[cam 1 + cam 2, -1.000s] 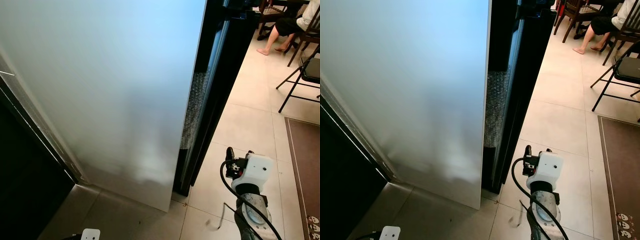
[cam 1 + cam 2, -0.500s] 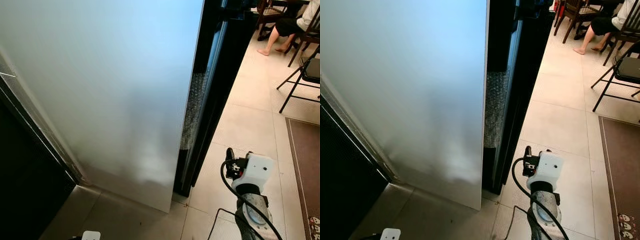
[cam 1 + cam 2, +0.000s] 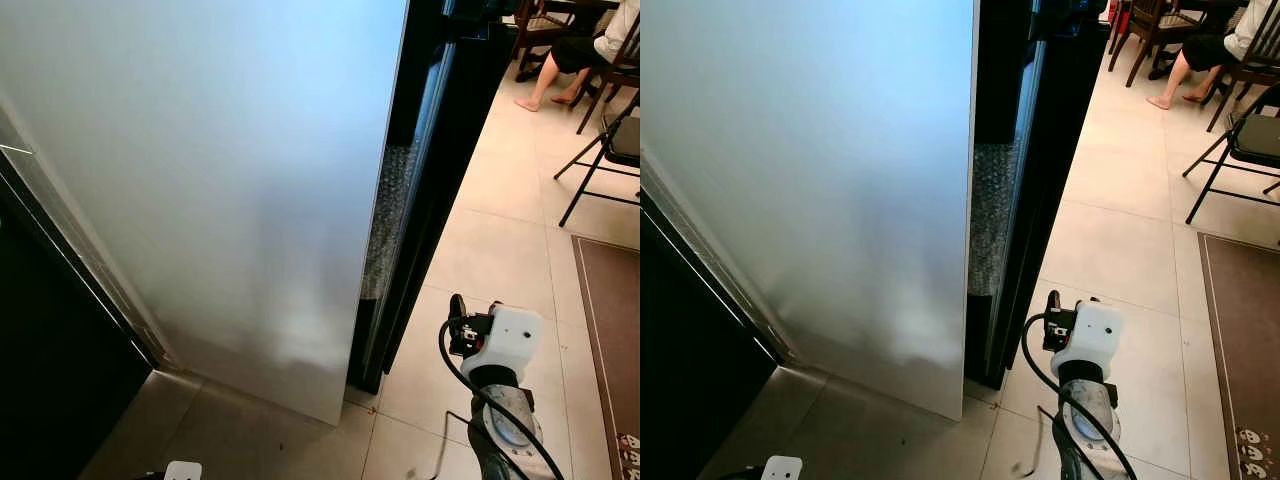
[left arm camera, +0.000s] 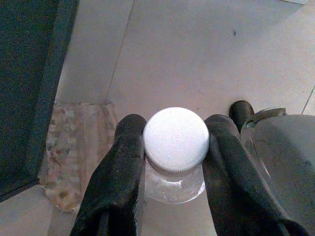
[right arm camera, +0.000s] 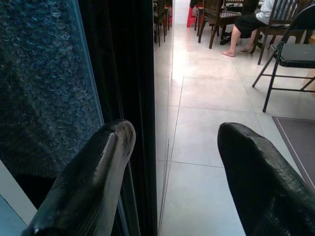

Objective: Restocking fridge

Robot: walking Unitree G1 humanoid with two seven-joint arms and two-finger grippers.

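Little has changed beside the fridge door (image 3: pixel 220 180): a bottle (image 4: pixel 175 147) stays pinched by the left gripper (image 4: pixel 172 162), the right gripper (image 5: pixel 172 162) spread, restocking pending.

No legible text, no labels (anywhere)

Seated person (image 3: pixel 585 45) on wooden chair (image 3: pixel 1150 25); black folding chair (image 3: pixel 1238 150), brown rug (image 3: pixel 608 340), tiled floor (image 3: pixel 1120 250)

Right end effector (image 5: pixel 172 162) gaping beside the dark fridge edge (image 5: pixel 123 73) — chairs (image 5: pixel 290 54) beyond.
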